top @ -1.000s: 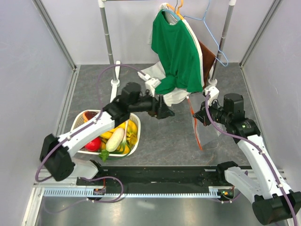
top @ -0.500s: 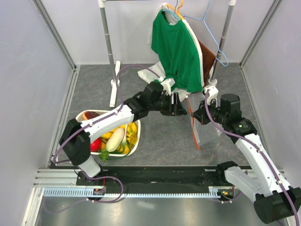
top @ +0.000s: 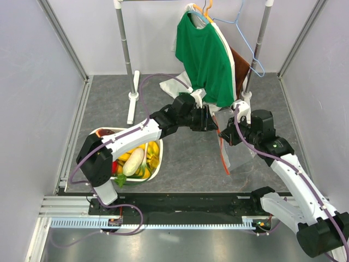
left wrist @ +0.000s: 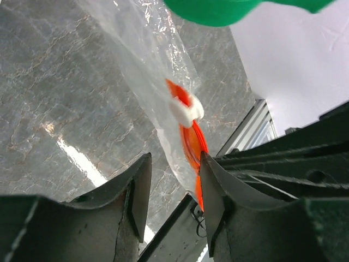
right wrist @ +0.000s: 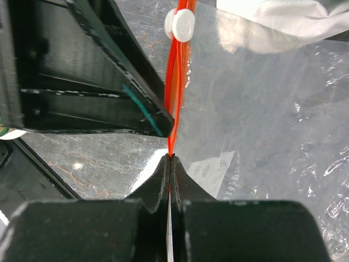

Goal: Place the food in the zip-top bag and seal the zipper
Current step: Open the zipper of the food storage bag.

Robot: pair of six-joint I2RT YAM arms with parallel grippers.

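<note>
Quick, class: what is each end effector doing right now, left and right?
Left end effector: open, jaws either side of the zipper.
Right end effector: closed on the zipper.

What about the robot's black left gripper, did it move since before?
Yes. The black left gripper swung right, away from the white lattice basket, and now straddles the orange-red zipper strip of the clear plastic zip-top bag.

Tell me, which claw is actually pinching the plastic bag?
The right gripper: its jaws are shut on the orange-red zipper of the zip-top bag. The left gripper has its jaws apart around that strip.
</note>
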